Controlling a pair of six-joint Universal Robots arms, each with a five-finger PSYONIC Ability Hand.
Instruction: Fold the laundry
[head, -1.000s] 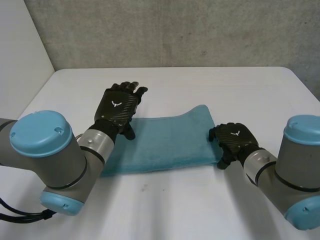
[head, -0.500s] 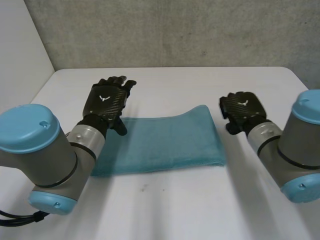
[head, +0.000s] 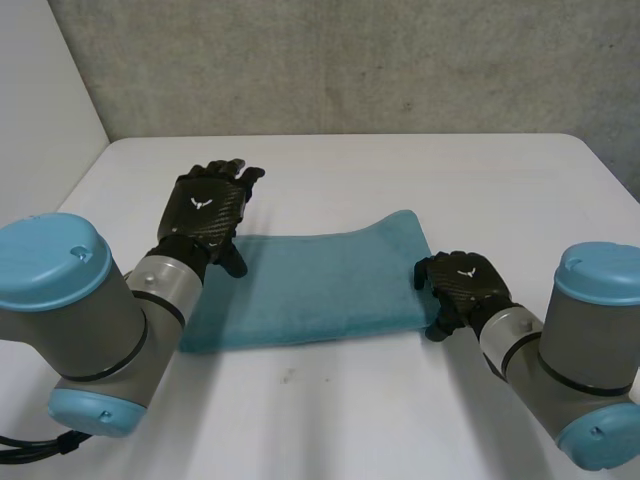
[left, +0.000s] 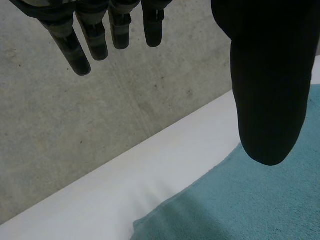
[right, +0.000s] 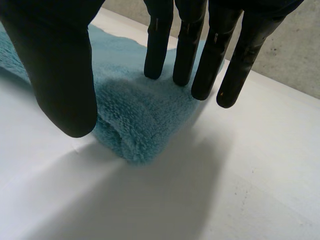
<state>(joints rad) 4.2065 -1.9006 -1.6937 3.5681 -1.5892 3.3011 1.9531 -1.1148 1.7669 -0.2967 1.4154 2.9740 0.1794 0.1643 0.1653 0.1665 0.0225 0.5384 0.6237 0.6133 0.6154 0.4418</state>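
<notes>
White table (head: 350, 400), teal towel (head: 320, 285), concrete wall (head: 350, 60)

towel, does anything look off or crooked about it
Slightly askew: the teal towel lies folded but not square, its far edge bowing out near the right robot hand. No damage or spills.

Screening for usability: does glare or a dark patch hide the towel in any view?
Head view: even light, no glare on the table; the towel reads clearly. Left wrist view: no glare; the thumb of the left hand covers part of the towel. Right wrist view: no glare; the towel's corner shows plainly at the right hand.
</notes>
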